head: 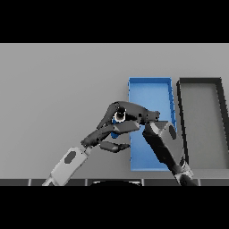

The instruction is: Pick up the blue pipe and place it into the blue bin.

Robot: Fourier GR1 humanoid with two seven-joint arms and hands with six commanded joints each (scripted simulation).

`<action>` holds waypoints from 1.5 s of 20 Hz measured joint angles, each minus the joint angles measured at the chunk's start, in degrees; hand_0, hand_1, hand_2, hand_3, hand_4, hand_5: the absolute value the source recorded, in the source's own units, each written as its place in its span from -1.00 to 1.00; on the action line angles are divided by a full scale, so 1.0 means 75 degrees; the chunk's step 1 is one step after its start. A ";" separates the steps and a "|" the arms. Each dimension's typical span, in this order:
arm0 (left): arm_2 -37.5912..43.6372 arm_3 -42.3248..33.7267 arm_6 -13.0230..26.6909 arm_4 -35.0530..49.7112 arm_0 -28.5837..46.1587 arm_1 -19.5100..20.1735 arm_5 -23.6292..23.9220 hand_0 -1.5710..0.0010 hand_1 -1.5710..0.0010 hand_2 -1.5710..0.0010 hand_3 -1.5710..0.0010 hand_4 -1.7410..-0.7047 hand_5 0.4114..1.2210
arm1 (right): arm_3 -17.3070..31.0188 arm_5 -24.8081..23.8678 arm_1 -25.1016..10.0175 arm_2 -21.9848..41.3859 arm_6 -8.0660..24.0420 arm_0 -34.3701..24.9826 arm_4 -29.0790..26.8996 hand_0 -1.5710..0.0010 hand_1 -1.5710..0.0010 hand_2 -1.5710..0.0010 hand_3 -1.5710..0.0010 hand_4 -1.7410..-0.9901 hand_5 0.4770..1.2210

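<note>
My right robot hand [129, 114] is curled around the blue pipe [116, 133] at the blue bin [150, 91]'s left wall; I'd carry it further right before releasing.

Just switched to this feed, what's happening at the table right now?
The right hand reaches across the near-left edge of the blue bin, fingers curled around something small; a bit of blue below it is probably the blue pipe. The left hand is close beside it. A dark grey bin sits to the right.

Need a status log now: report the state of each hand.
Left hand: open, fingers relaxed, holding nothing.
Right hand: fingers curled round the blue pipe, at the blue bin.
</note>
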 measured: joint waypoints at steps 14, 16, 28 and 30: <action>0.0073 -0.0212 0.0398 -0.0005 -0.0080 0.0165 0.0014 1.00 1.00 1.00 1.00 0.65 -0.82 | 0.2794 -0.1325 -0.1655 -0.2224 -0.0495 -0.3208 0.0548 -1.00 -1.00 -1.00 -1.00 -0.35 1.00; 0.0174 -0.0137 0.0216 0.0052 -0.0086 0.0248 -0.0041 1.00 1.00 1.00 1.00 0.66 -0.83 | 0.3319 -0.1142 -0.1739 -0.2413 -0.0484 -0.2807 0.0905 -1.00 -1.00 -1.00 -1.00 -0.35 1.00; 0.0046 -0.0192 0.0172 -0.0077 0.0028 0.0171 0.0016 1.00 1.00 1.00 1.00 0.66 -0.84 | 0.4291 -0.2062 -0.1976 -0.2223 0.0076 -0.0135 0.2455 -1.00 -1.00 -1.00 -0.63 -0.48 1.00; 0.0029 -0.0329 0.0228 -0.0058 0.0040 0.0230 -0.0008 1.00 1.00 1.00 1.00 0.66 -0.84 | 0.4421 -0.2505 -0.2382 -0.1617 0.0076 0.0250 0.2014 -1.00 -1.00 -1.00 -0.04 -0.67 1.00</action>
